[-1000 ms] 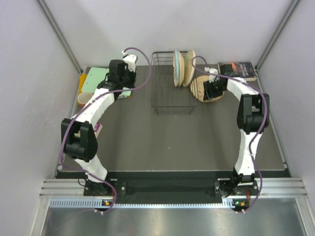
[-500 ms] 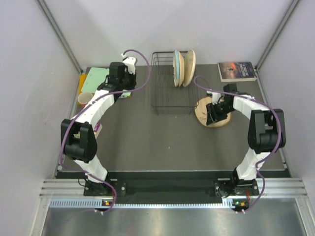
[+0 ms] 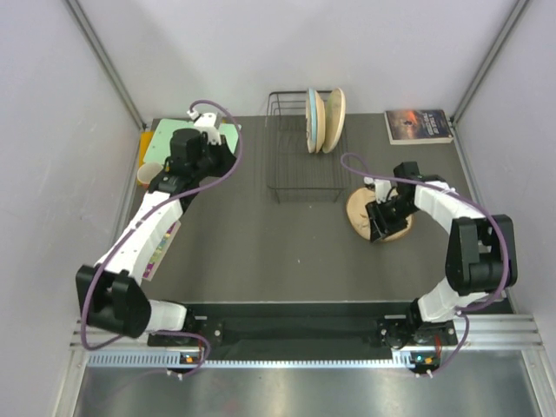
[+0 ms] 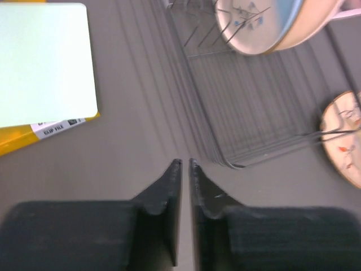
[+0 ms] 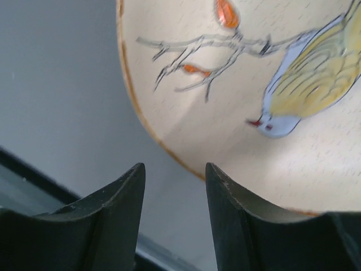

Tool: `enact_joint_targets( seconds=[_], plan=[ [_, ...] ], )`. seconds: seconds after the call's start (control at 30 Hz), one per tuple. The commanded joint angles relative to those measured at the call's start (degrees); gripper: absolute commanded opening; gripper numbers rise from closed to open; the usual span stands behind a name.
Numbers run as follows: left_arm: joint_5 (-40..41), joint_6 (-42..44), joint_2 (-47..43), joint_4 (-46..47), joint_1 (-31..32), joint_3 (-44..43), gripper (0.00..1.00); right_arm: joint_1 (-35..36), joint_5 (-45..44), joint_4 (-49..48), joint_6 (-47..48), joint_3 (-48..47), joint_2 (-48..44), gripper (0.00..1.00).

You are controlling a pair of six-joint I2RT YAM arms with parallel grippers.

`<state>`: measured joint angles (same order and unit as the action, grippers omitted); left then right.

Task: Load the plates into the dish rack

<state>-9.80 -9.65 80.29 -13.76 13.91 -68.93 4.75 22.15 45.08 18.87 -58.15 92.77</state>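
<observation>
Where the right gripper (image 3: 380,217) covers the patterned plate (image 3: 396,221) lying on the table (image 3: 261,243), its half-open fingers sit at the rim; a grip cannot be told. Three plates (image 3: 323,119) stand upright in the dish rack (image 3: 300,169). Near a green folder (image 4: 45,62), the left gripper (image 4: 184,164) hangs empty, jaws barely apart. A book (image 3: 419,125) lies at the far right.

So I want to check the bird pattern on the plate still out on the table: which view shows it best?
Right wrist: the plate fills about half the frame, bird and twig sharp. Top view shows the plate partly covered and small, pattern unreadable. Left wrist catches only its edge.
</observation>
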Motion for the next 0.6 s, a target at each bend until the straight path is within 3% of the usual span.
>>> enact_joint_targets(
  seconds=[0.0,0.03,0.13,0.2,0.27,0.3,0.4,0.47,0.53,0.57],
  plan=[
    [-2.1,-10.7,-9.4,1.4,-0.1,5.7,0.29,0.4,-2.4,6.2,1.6,0.0,-8.9,0.50],
    [-4.2,-12.2,-10.3,0.9,-0.1,6.5,0.46,-0.7,-2.5,6.4,2.1,-0.4,-10.5,0.56],
    [-7.5,-15.8,-12.3,2.1,2.2,7.9,0.60,-6.4,-1.0,6.7,2.6,-3.4,-16.2,0.69],
    [-8.6,-14.7,-13.1,6.3,5.9,8.5,0.66,-9.8,4.0,5.0,3.4,-5.7,-20.6,0.73],
    [-12.8,-13.2,-11.7,8.4,8.6,8.7,0.68,-14.1,5.6,0.8,2.0,-6.1,-23.1,0.95],
    [-13.2,-11.4,-11.0,8.7,11.5,8.6,0.68,-15.2,6.1,-0.9,1.3,-5.7,-23.2,1.00],
    [-18.9,-5.7,-7.4,9.5,17.1,8.5,0.68,-18.0,13.0,1.3,6.6,-8.3,-17.1,1.00],
    [-18.9,2.6,-4.8,9.6,20.9,8.5,0.67,-20.6,19.9,7.8,12.0,-14.0,-8.4,0.90],
    [-17.0,7.4,-1.8,8.2,26.1,8.0,0.65,-25.1,26.7,13.2,16.2,-21.3,1.4,0.86],
    [-15.9,9.1,-0.9,9.0,28.4,8.3,0.65,-26.4,31.4,18.7,20.3,-23.9,4.6,0.95]
  ],
)
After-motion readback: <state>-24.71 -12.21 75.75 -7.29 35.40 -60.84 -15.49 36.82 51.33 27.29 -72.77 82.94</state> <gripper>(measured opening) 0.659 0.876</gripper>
